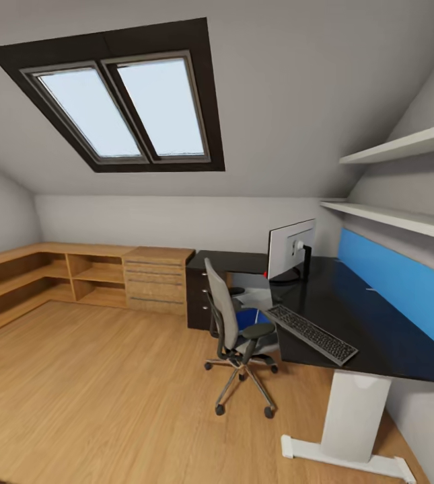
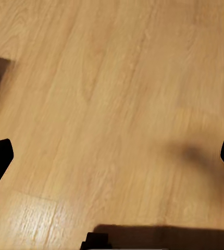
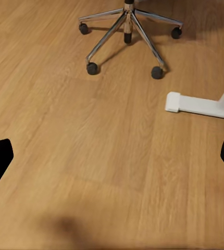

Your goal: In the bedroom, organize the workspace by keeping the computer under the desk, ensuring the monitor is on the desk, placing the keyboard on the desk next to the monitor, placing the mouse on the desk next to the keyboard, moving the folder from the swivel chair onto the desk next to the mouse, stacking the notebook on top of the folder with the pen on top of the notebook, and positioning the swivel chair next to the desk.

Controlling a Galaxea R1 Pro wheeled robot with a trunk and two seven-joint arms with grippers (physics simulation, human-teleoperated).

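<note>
While the robot stands back on the wooden floor (image 1: 95, 376), nothing of the task is yet in hand, and the step looks to be the approach to the workspace. Going left to right in the head view: low wooden shelving (image 1: 35, 279) runs along the wall, then a wooden drawer unit (image 1: 155, 279), then the swivel chair (image 1: 233, 333), turned partly away, with something blue on its seat, probably the folder (image 1: 248, 317), though the chair back hides most of it. Just beside the chair is the dark desk (image 1: 371, 323) on its white leg (image 1: 351, 420). On the desk the keyboard (image 1: 311, 333) lies near the front edge and the monitor (image 1: 291, 249) stands further back, apart from it. I cannot make out a mouse, notebook, pen or computer from here.

Both grippers hang over bare floor, holding nothing. The left gripper (image 2: 112, 156) has its fingers spread wide, one dark fingertip at each edge of its wrist view. The right gripper (image 3: 112, 156) is spread the same way, with the chair's wheeled base (image 3: 127, 36) and the desk's white foot (image 3: 195, 104) ahead of it.

To do this well, roll up on the chair's open seat side, stop near enough to reach the seat without nudging the castors, and confirm the blue thing before committing an arm.
</note>
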